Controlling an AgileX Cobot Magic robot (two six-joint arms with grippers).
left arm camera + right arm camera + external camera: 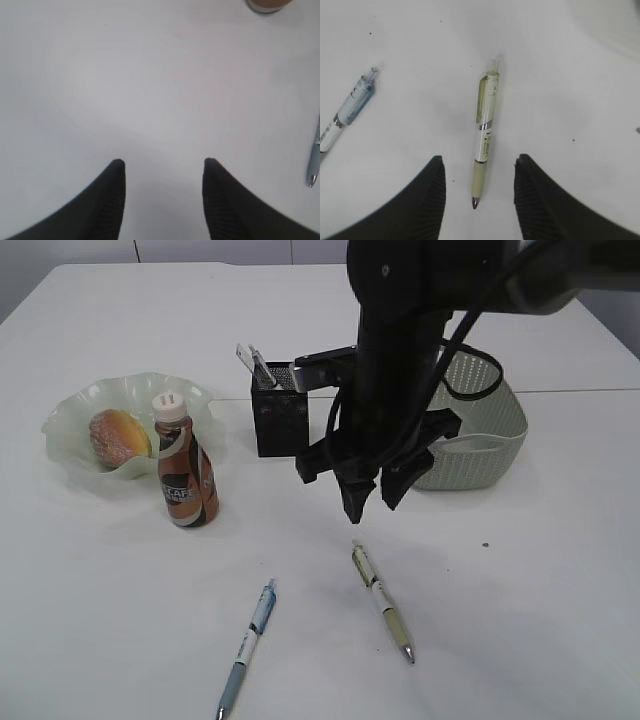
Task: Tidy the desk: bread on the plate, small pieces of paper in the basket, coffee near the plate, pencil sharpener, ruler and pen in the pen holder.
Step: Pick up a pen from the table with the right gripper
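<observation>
White counter (520, 620) underneath; basket (485, 430) at two o'clock, bread (118, 435) on plate (70, 420) at ten; right claw (370, 502) hovering half-open, empty, above green pen (382, 602); left claw (162, 167) likewise parted, empty

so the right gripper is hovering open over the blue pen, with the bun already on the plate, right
Not the blue pen. The right wrist view shows the right gripper open over the green pen; the blue one lies off to the side. The bun is on the plate.
</observation>
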